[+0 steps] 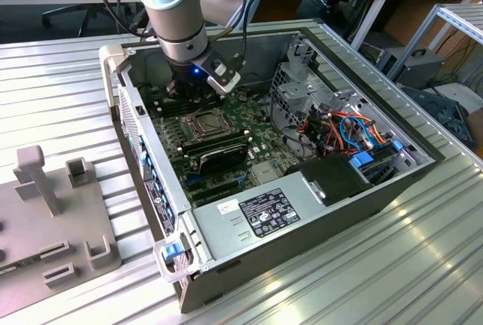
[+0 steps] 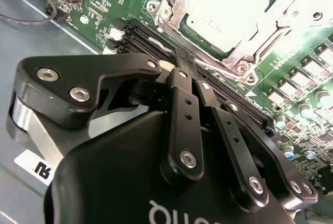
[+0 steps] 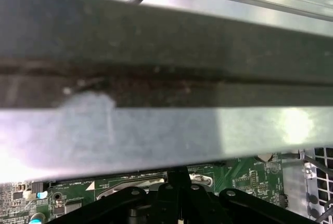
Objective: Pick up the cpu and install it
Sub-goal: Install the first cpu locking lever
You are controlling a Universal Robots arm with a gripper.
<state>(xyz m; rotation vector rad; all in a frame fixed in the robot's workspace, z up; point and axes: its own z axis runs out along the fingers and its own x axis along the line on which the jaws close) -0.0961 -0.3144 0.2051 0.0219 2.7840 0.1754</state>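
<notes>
The cpu [image 2: 229,3] is a flat silver-grey square lying in the motherboard socket, with the hinged metal frame [image 2: 171,13] around it. In the exterior view the cpu [image 1: 204,124] sits mid-board in the open computer case [image 1: 423,163]. My gripper [image 1: 185,87] hangs inside the case near its far corner, just beyond the socket. In the second wrist view my gripper [image 2: 182,57] is shut, its black fingers [image 2: 179,109] meeting at the tips above the long black memory slots [image 2: 140,37] beside the socket. Nothing shows between the tips. My gripper [image 3: 177,174] sits close to the case wall.
The case wall [image 3: 156,130] stands close to the wrist. Black memory sticks [image 1: 215,151] lie on the near side of the socket. A power supply [image 1: 264,216] and a drive bay with coloured cables [image 1: 343,133] take up the exterior view's right. A grey fixture [image 1: 53,212] sits on the table.
</notes>
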